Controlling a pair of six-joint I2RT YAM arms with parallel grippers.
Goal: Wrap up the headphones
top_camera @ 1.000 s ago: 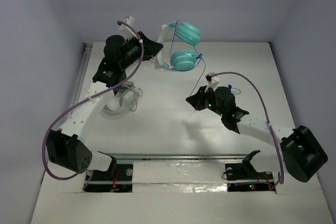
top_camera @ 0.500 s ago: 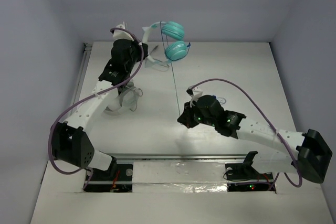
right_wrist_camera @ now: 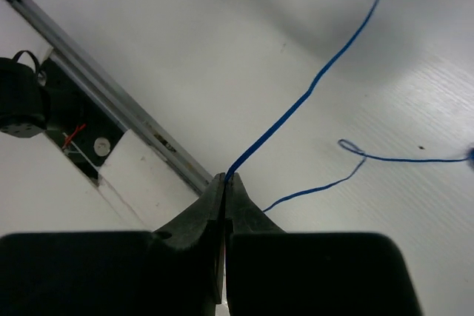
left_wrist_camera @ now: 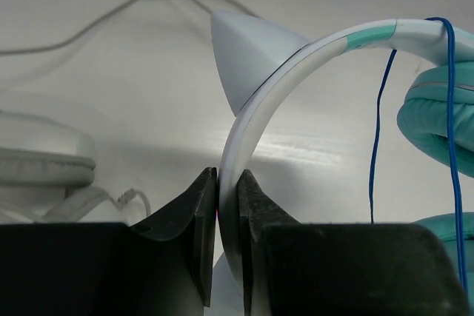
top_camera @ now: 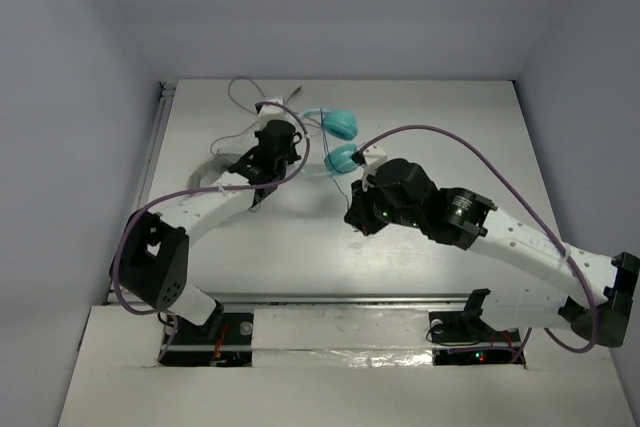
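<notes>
The headphones (top_camera: 341, 127) hang in the middle of the table area, two teal ear cups (left_wrist_camera: 437, 112) on a white headband (left_wrist_camera: 255, 112) with a pointed white ear. My left gripper (left_wrist_camera: 227, 183) is shut on the headband; in the top view it (top_camera: 293, 147) sits just left of the cups. A thin blue cable (left_wrist_camera: 376, 146) hangs beside the cups. My right gripper (right_wrist_camera: 226, 179) is shut on this blue cable (right_wrist_camera: 311, 90), which runs taut up toward the cups. In the top view the right gripper (top_camera: 356, 219) is just below the lower cup.
A white coiled item (left_wrist_camera: 37, 157) with thin white cables (top_camera: 248, 97) lies left of the left gripper. A slack loop of blue cable (right_wrist_camera: 355, 149) lies on the table. The metal rail (right_wrist_camera: 111, 94) runs along the near table edge.
The left arm has brought the headphones down from the back wall toward the table's middle. The right arm has stretched further out, still pinching the cable, and now sits close under the cups.
</notes>
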